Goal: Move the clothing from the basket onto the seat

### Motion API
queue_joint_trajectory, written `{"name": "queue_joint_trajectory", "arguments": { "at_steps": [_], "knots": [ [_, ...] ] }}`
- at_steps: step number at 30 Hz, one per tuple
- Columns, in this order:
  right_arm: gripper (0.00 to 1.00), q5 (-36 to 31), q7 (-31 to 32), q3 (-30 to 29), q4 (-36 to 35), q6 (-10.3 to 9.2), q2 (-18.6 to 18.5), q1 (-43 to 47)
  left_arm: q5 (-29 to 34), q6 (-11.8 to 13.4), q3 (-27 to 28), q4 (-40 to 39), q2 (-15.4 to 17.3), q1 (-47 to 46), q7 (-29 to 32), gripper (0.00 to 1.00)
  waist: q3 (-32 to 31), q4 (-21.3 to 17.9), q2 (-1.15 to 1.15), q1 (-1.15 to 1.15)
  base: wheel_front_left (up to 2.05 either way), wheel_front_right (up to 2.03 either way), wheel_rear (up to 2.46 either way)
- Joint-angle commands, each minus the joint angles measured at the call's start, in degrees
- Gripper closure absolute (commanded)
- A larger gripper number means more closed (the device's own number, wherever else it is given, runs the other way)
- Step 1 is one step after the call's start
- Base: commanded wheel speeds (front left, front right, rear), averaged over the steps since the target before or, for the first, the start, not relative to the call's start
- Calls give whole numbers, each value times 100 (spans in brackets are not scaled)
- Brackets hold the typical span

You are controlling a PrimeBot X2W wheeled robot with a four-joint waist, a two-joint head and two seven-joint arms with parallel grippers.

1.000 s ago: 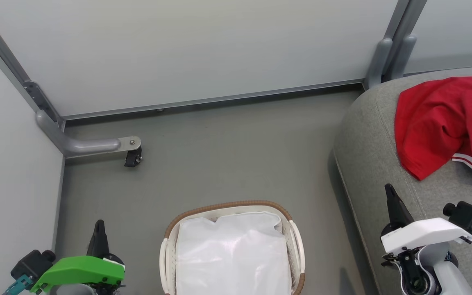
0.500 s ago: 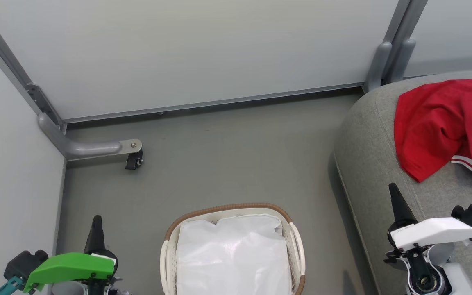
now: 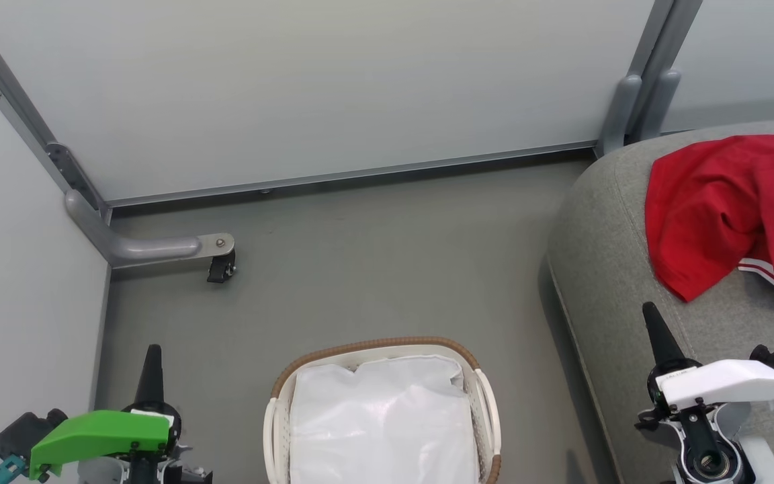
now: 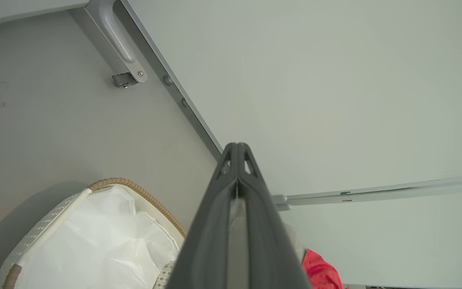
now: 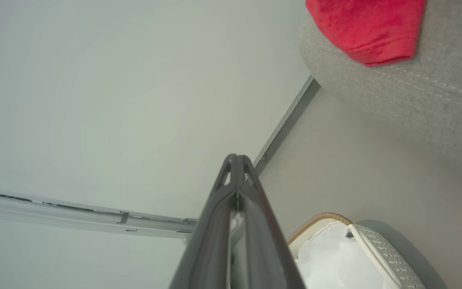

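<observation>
The red clothing (image 3: 729, 208) lies bunched on the grey seat (image 3: 609, 269) at the right, white-striped trim at its lower edge; its hem (image 5: 369, 28) lies short of the seat's rounded edge (image 5: 423, 92). On the floor at bottom centre stands the basket (image 3: 373, 347) with a brown rim, holding a shiny white liner (image 3: 383, 423). My left gripper (image 3: 152, 355) is shut and empty at the lower left, left of the basket (image 4: 134, 190). Over the seat's front part, below the clothing, my right gripper (image 3: 650, 314) is shut with nothing in it. Both fingers press together in each wrist view (image 4: 237, 150) (image 5: 237, 160).
Pale partition walls (image 3: 306, 87) close the back and left. A grey bracket foot with a black caster (image 3: 220, 269) juts from the left corner onto the grey floor (image 3: 373, 262). A grey post (image 3: 629, 101) stands beside the seat's back corner.
The whole head picture has slid a little downward, so the camera has moved. The left gripper sits slightly higher and further left in view, the right one slightly further right; both stay shut. Clothing and basket lie as before.
</observation>
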Motion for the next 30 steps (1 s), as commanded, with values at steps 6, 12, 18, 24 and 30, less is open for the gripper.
{"name": "queue_joint_trajectory", "arguments": {
  "at_steps": [6, 12, 18, 24, 30],
  "knots": [
    [100, 483, 132, -71, -119, -3, -40, 43, -415, -50, 75, -132, 38, -148, 128, 100, -35, 3, 0, 0, 0, 0, 0],
    [100, 799, 212, -105, -157, -4, -42, 70, -685, -71, 118, -180, 40, -158, 207, 100, -63, 6, 0, 0, 0, 0, 0],
    [100, 1100, 289, -139, -192, -4, -45, 98, -940, -80, 154, -234, 41, -147, 290, 100, -91, 8, 0, 0, 0, 0, 0],
    [100, 1385, 362, -172, -225, -4, -47, 119, -1174, -100, 186, -283, 43, -159, 355, 100, -120, 11, 0, 0, 0, 0, 0],
    [100, 1653, 432, -204, -257, -4, -50, 138, -1417, -113, 222, -320, 45, -169, 429, 100, -148, 13, 0, 0, 0, 0, 0]
  ]
}}
